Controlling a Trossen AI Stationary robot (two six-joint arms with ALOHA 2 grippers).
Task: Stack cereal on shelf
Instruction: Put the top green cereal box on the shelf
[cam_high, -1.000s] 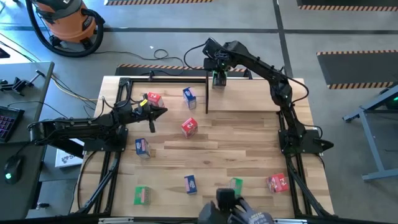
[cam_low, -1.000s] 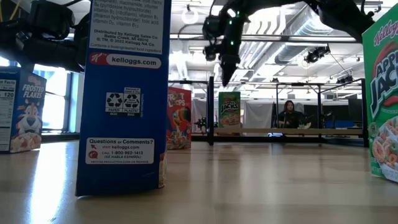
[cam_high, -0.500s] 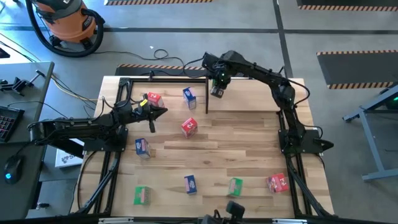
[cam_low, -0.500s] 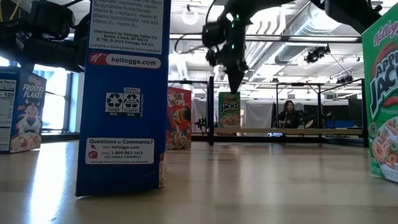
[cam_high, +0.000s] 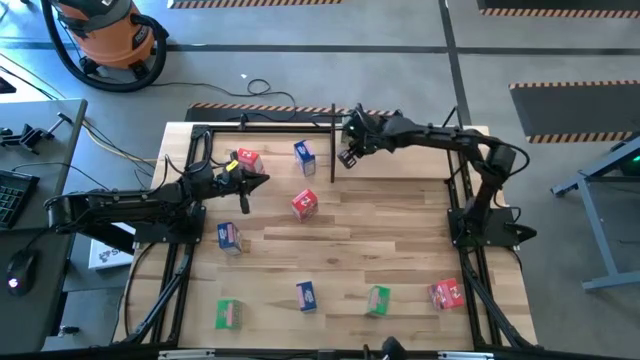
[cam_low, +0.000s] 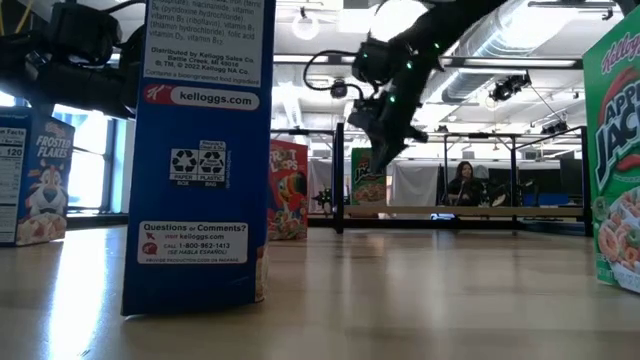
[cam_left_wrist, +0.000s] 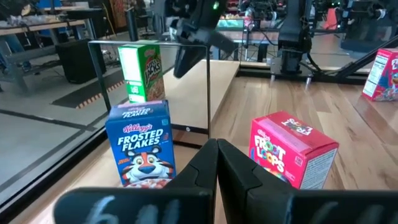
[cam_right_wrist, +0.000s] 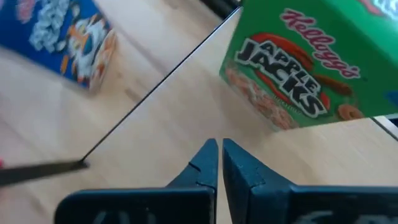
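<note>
A green cereal box (cam_left_wrist: 142, 71) stands upright on the shelf (cam_high: 270, 128), just past the tall divider post (cam_high: 333, 140). It also shows as the green box (cam_right_wrist: 298, 74) in the right wrist view. My right gripper (cam_high: 347, 158) hangs shut and slanted, a little nearer than this box and above the table, holding nothing. My left gripper (cam_high: 258, 180) is shut and empty at the table's left. From its wrist view it points between a blue box (cam_left_wrist: 142, 143) and a red box (cam_left_wrist: 292, 149). Several more boxes stand loose on the table, among them a red box (cam_high: 247, 160) and a blue box (cam_high: 229, 236).
Along the near edge stand a green box (cam_high: 228, 314), a blue box (cam_high: 306, 296), another green box (cam_high: 378, 299) and a red box (cam_high: 446, 294). The arms' black base frames run down both table sides. A person (cam_low: 465, 185) sits in the room behind.
My right gripper has come away from above the green box on the shelf, moving down and toward the table's near edge. It has tipped from pointing straight down to a slant, and the arm has stretched out lower. The green box has stayed upright on the shelf.
</note>
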